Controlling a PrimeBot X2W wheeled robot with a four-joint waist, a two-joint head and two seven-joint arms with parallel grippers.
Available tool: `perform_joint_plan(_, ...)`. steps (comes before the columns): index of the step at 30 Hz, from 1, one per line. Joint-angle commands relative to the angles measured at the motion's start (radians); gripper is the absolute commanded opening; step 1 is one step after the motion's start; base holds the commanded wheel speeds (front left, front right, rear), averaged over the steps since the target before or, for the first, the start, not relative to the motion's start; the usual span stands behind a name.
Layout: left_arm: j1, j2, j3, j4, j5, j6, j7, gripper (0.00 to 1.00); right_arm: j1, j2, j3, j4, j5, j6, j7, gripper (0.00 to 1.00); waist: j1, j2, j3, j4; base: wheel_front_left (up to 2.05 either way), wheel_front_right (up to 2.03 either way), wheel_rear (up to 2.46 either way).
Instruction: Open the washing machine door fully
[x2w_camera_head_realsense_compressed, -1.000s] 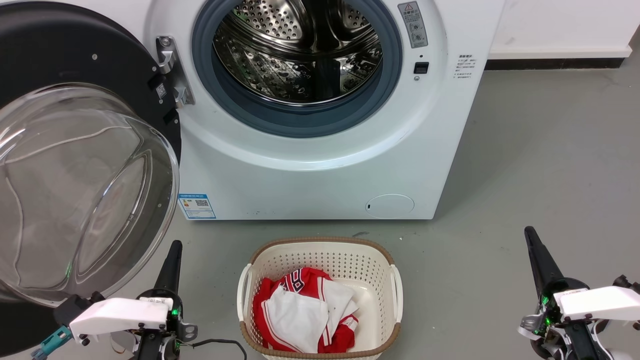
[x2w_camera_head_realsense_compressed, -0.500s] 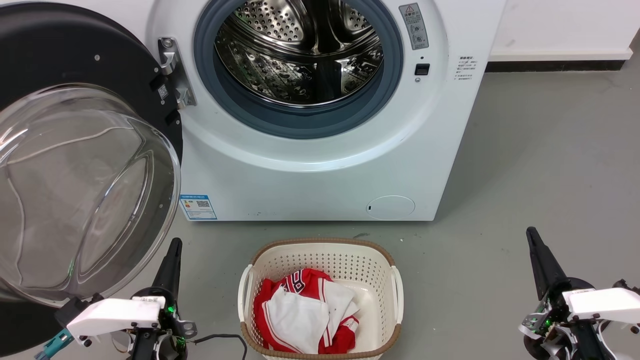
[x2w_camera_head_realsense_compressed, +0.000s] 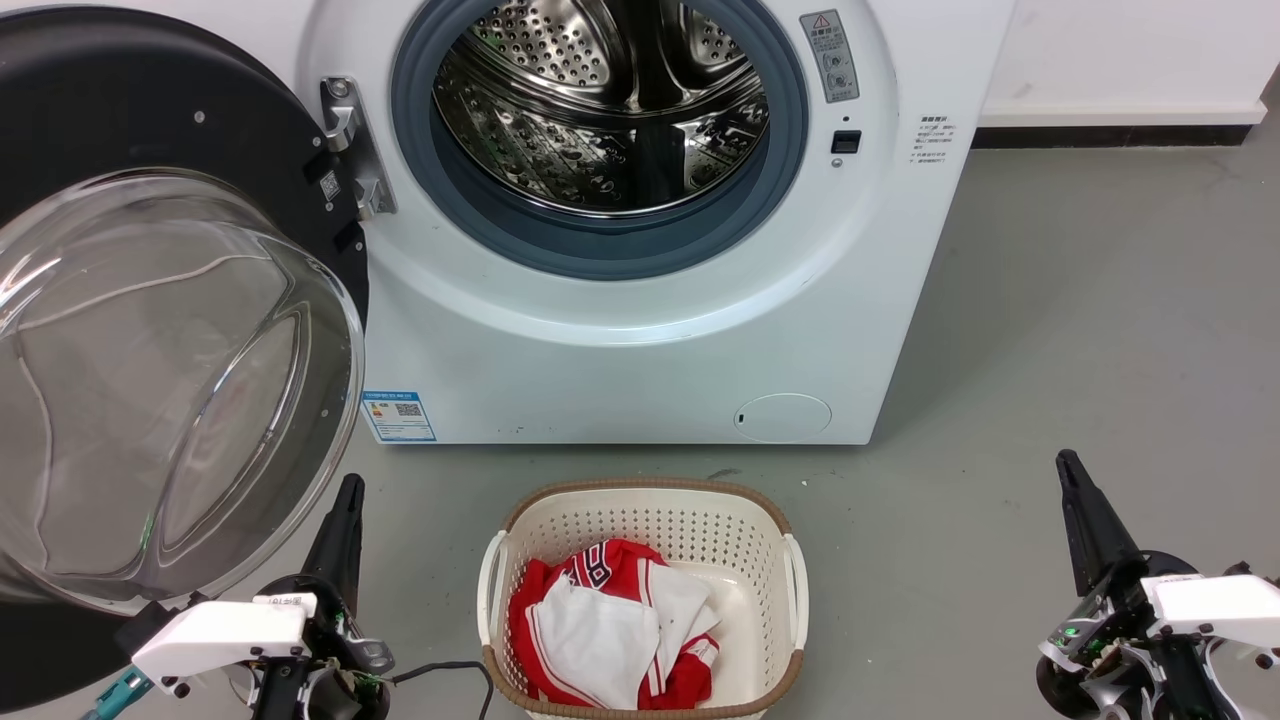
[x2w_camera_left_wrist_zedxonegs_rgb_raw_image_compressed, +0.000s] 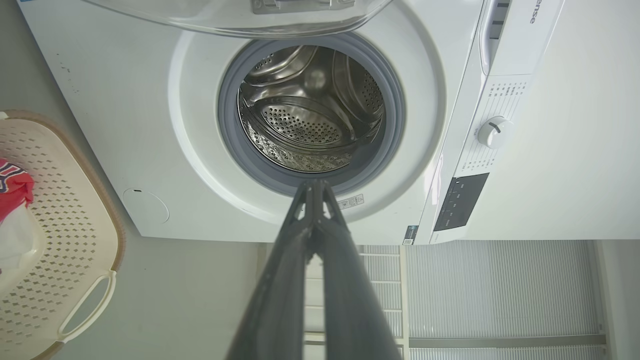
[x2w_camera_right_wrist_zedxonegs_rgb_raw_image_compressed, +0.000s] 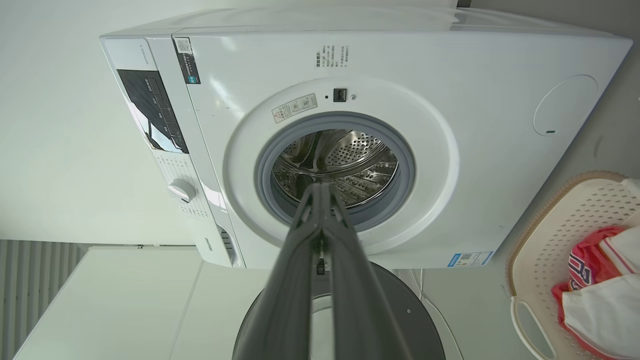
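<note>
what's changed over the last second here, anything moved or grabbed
Very little. The whole head view slid slightly, which is the camera moving. The wrists of the left tool and right tool eased slightly outward and lower in that view, both tools shut and holding nothing. The washing machine door stayed swung open beside the washing machine, and the laundry basket with its clothes stayed put.

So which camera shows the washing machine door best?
The head view: the washing machine door stands open at left, with black rim, glass bowl and hinge visible. The left wrist view catches a sliver of glass at its top; the right wrist view, part of the dark rim at the bottom.
</note>
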Motion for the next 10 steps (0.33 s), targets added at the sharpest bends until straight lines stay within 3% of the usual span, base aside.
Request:
perform_joint_plan(1,-0.009,-0.002,0.006,0.003,-0.016,-0.005,0.006,0.0,-0.012,0.001,-0.002,0.004,0.018,0.0,0.004,0.0,-0.0001,-0.0001,0.0,0.0,0.0,0.0,0.0)
perform_joint_plan(10,-0.008,-0.002,0.005,0.002,-0.012,-0.004,0.005,0.0,-0.013,0.004,-0.006,0.004,0.008,0.0,0.008,0.0,-0.0001,-0.0001,0.0,0.0,0.0,0.0,0.0)
